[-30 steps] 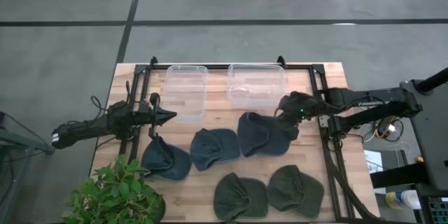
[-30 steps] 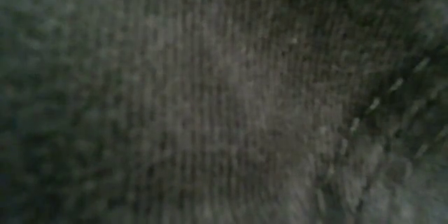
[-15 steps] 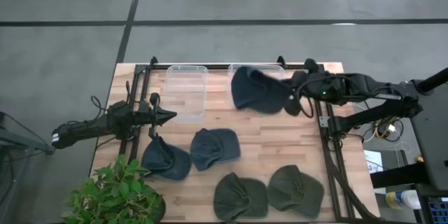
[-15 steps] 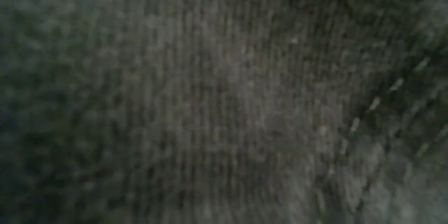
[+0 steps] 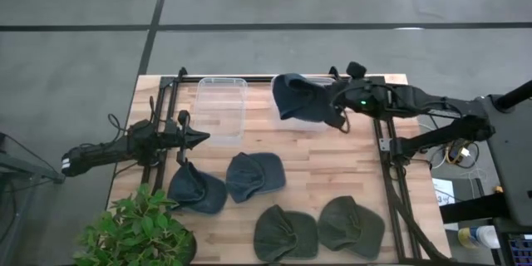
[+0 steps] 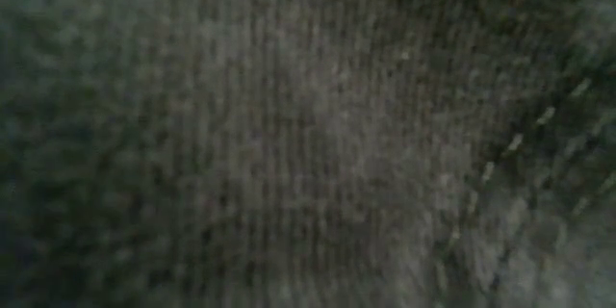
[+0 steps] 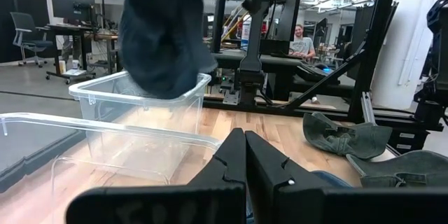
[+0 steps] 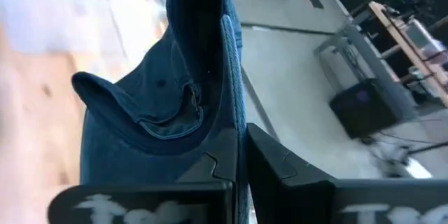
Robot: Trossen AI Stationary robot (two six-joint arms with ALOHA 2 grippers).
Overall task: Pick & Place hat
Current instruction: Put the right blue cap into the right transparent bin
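- One blue hat [image 5: 299, 98] hangs from the right gripper [image 5: 337, 110], whose fingers are pinched tight on the cloth; the right wrist view shows the fabric caught between the two dark fingers.
- A second ago this hat lay on the table beside the other hats; half a second ago it was in the air over the right bin; now it hangs above that right clear bin [image 5: 309, 121], a little nearer the gap between the two bins.
- In the left wrist view the hat dangles over the bin's far rim, apparently not resting inside it.
- That means, as I judge it, the pick is done and the carry is near its end; what remains is to lower or release the hat so it drops inside the walls.
- A floppy hat may drape over the rim, so the release point matters.
- The left clear bin [image 5: 219, 110] stands just beside, with no hat in it.
- Four more hats stay unmoved on the table [image 5: 366, 166]: two blue ones [image 5: 197, 189] [image 5: 254, 175] and two green ones [image 5: 286, 233] [image 5: 351, 225].
- The left gripper [image 5: 199, 138] waits by the left bin, fingers pressed together on nothing, unmoved over the last second.
- A potted plant [image 5: 133, 233] sits at the near left corner.
- The low view is filled by blurred cloth and tells nothing more.
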